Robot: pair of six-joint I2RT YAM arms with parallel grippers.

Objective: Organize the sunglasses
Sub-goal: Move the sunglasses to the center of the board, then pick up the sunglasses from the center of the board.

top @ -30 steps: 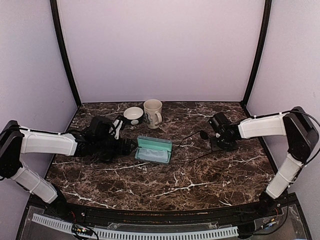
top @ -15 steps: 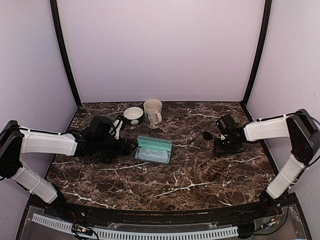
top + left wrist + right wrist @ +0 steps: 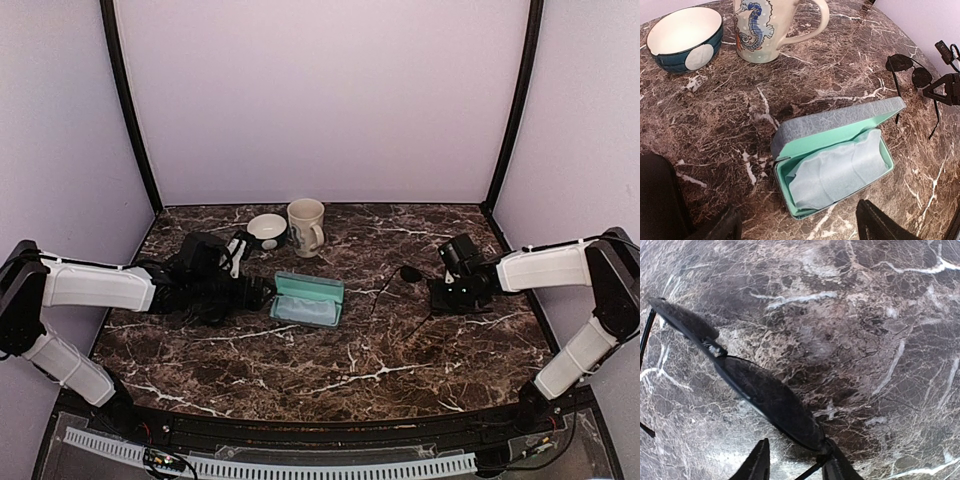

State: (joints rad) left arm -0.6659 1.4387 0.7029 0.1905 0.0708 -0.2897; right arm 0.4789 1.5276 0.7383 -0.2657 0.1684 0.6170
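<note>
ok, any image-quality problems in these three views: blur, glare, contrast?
Top external: even light, no glare, but the wire-framed sunglasses nearly vanish against the dark marble. Left wrist: sharp; open case well lit. Right wrist: lenses too close, soft-edged; marble behind sharper.

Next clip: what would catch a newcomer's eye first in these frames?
An open grey-blue hard case, mint-lined with a pale cloth inside, sits mid-table on the dark marble-patterned tabletop. To its right lie thin black wire-framed sunglasses, with the right arm's fingers flanking one end. At the back stand a cream seahorse mug and a blue bowl, white inside.
</note>
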